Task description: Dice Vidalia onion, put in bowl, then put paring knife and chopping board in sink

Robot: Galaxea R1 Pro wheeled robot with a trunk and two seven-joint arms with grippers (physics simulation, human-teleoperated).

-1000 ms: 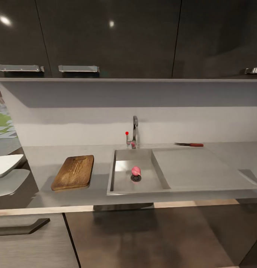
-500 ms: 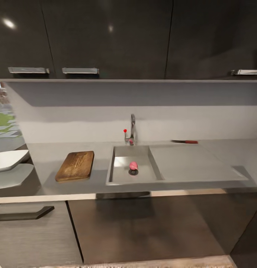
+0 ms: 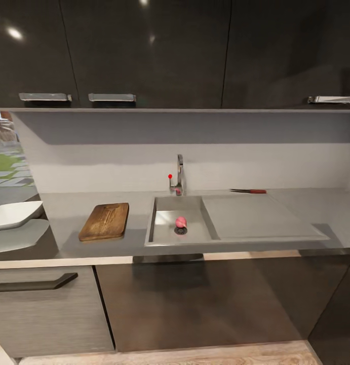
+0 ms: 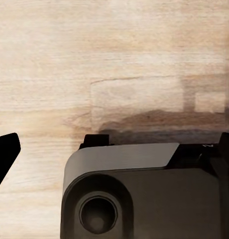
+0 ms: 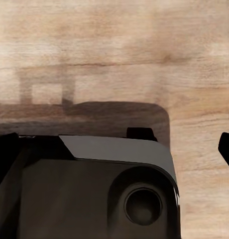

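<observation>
Down low, both wrist cameras look past the robot's base at pale wooden floor; whether either pair of jaws is open or closed, I cannot tell. Beyond the dark cabinet fronts runs the countertop (image 3: 276, 243). On it the chopping board (image 3: 104, 221) lies left of the sink (image 3: 153, 223), and the Vidalia onion (image 3: 181, 222) sits in the basin right at the drain. Farthest back, the paring knife (image 3: 248, 191) rests by the wall. Round and loose, that onion looks likely to roll off from a clumsy pinch, and the basin walls crowd any reach.
</observation>
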